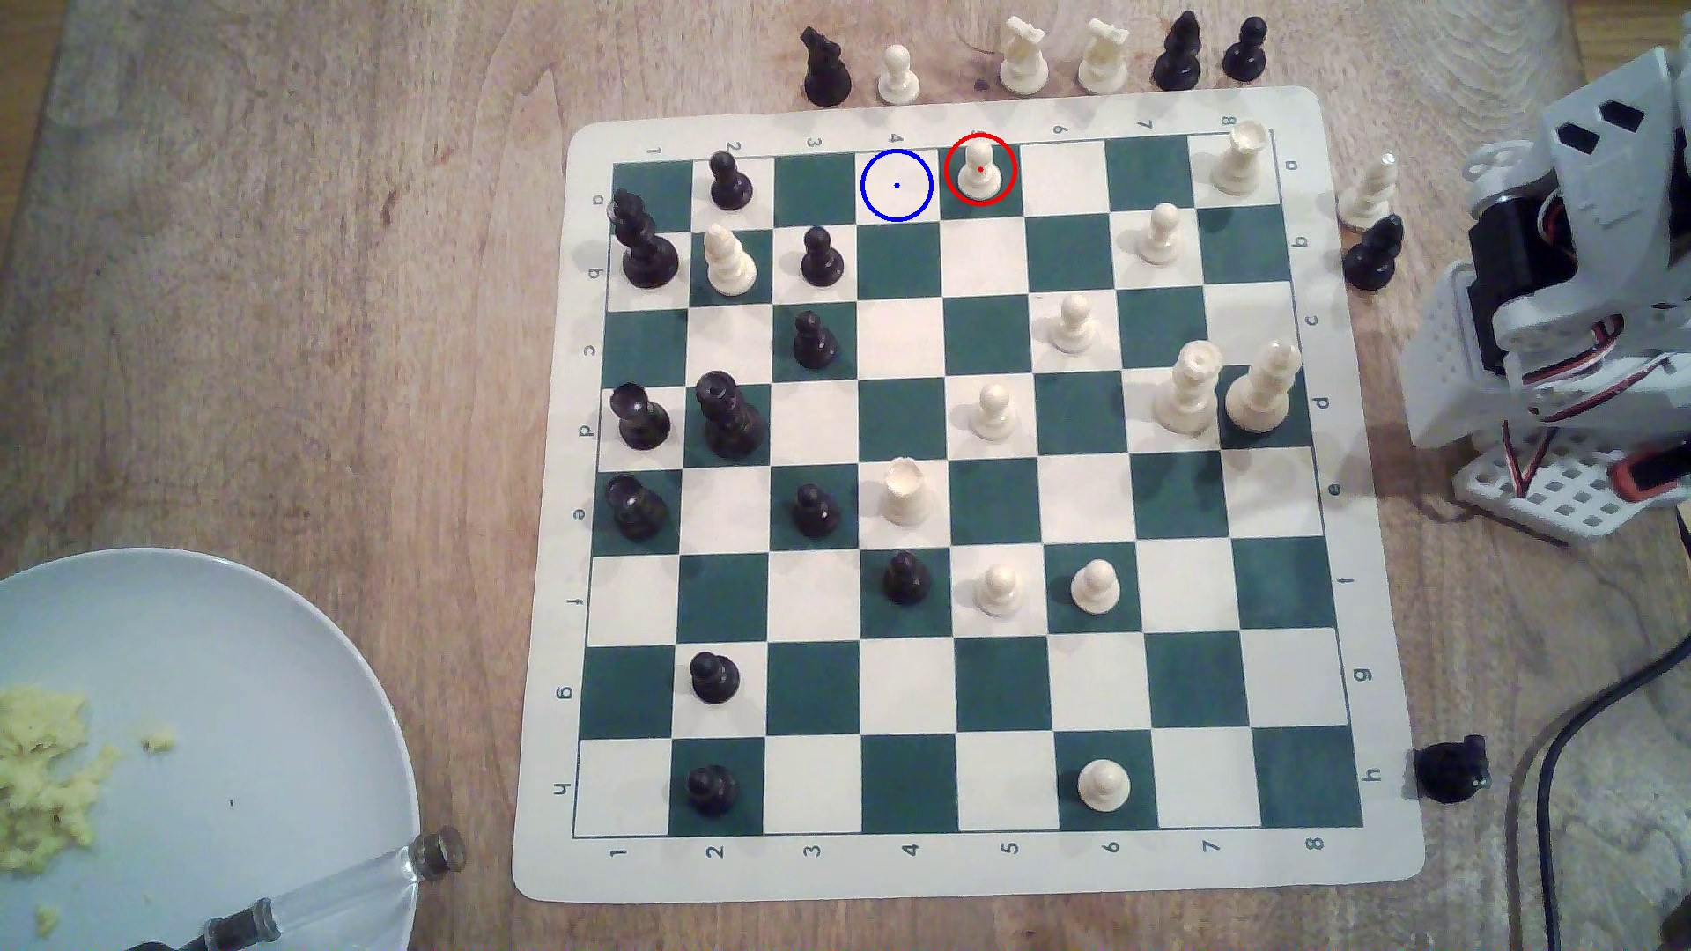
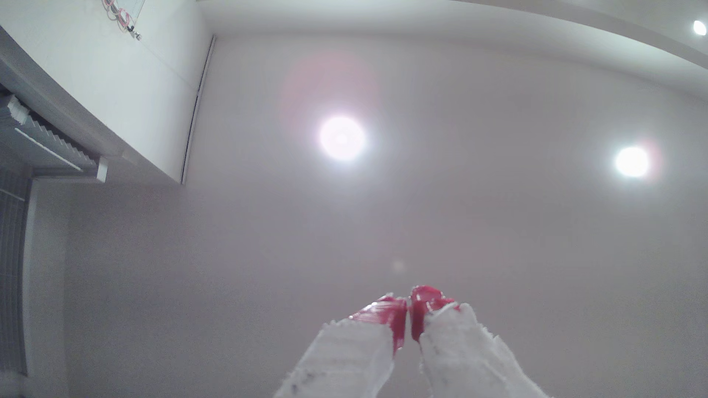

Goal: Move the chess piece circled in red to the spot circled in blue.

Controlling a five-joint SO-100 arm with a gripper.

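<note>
The red-circled chess piece [image 1: 980, 167] is a small cream pawn standing upright on a dark green square in the board's far row. Right beside it, toward the exterior view's left, lies the blue-circled spot [image 1: 896, 186], a bare cream square. My arm [image 1: 1556, 302] is folded up off the board at the exterior view's right edge, far from both. In the wrist view my gripper [image 2: 408, 306] points up at the ceiling; its red-tipped white fingers [image 2: 396, 317] are pressed together with nothing between them.
Black and cream pieces are scattered over the green-and-cream board [image 1: 961, 878]. Captured pieces line the far edge and the right side. A cream rook [image 1: 1240, 160] stands in the far right corner. A grey plate [image 1: 229, 677] with food sits at near left; cables [image 1: 1574, 731] run at right.
</note>
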